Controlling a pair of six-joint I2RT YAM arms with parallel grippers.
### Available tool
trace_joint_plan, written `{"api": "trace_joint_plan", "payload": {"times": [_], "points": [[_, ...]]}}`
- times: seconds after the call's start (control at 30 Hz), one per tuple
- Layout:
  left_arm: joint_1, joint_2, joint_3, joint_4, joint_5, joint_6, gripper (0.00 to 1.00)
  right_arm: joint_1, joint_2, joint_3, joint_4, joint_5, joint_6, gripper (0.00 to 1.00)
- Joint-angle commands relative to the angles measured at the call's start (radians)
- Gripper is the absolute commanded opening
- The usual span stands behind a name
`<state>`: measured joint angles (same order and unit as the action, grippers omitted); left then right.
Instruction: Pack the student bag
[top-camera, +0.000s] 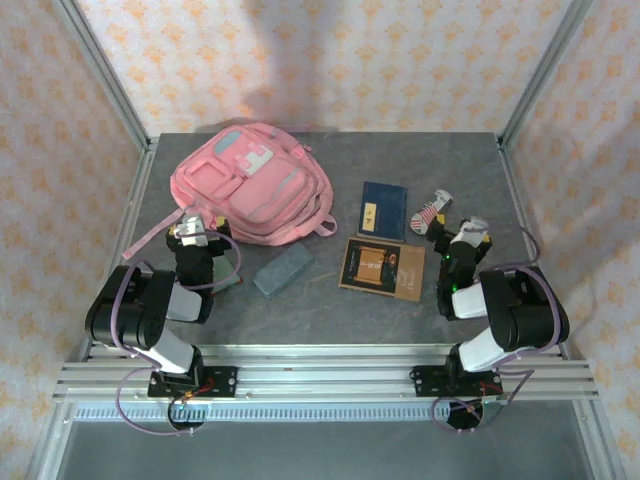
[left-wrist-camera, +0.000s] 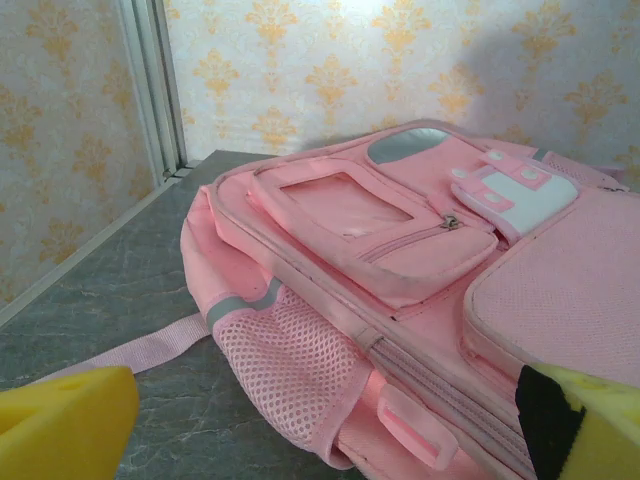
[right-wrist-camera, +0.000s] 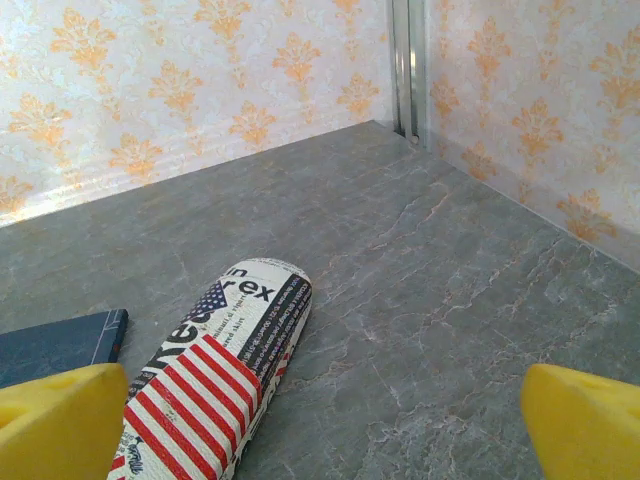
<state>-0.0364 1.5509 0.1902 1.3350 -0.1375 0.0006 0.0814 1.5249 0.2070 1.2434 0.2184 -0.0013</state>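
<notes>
Pink student bag lies flat, front up, on the far left part of the grey table in the top view, one strap trailing off toward the left edge. The left gripper sits just beside the bag's near-left corner with its jaws spread wide and nothing between them. The right gripper is equally wide and empty, just beside a flag-print pencil case. A navy booklet, a brown notebook and a grey-blue pouch lie between the arms. From the left wrist, the yellow fingertips stand far apart, clear of the bag's mesh side pocket. From the right wrist, the fingertips are also far apart; the pencil case lies just beyond the left one, the booklet's corner beside it.
</notes>
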Motion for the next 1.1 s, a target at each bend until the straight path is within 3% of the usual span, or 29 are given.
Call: {"api": "trace_joint_plan", "payload": {"times": [0.0,1.07], "points": [[0.007,-0.014,0.015,0.006,0.015,-0.002,0.99,-0.003,-0.009,0.006,0.021,-0.005,-0.003,1.00],[0.007,-0.014,0.015,0.006,0.015,-0.004,0.99,-0.005,-0.008,0.012,0.015,-0.008,-0.002,1.00]]}}
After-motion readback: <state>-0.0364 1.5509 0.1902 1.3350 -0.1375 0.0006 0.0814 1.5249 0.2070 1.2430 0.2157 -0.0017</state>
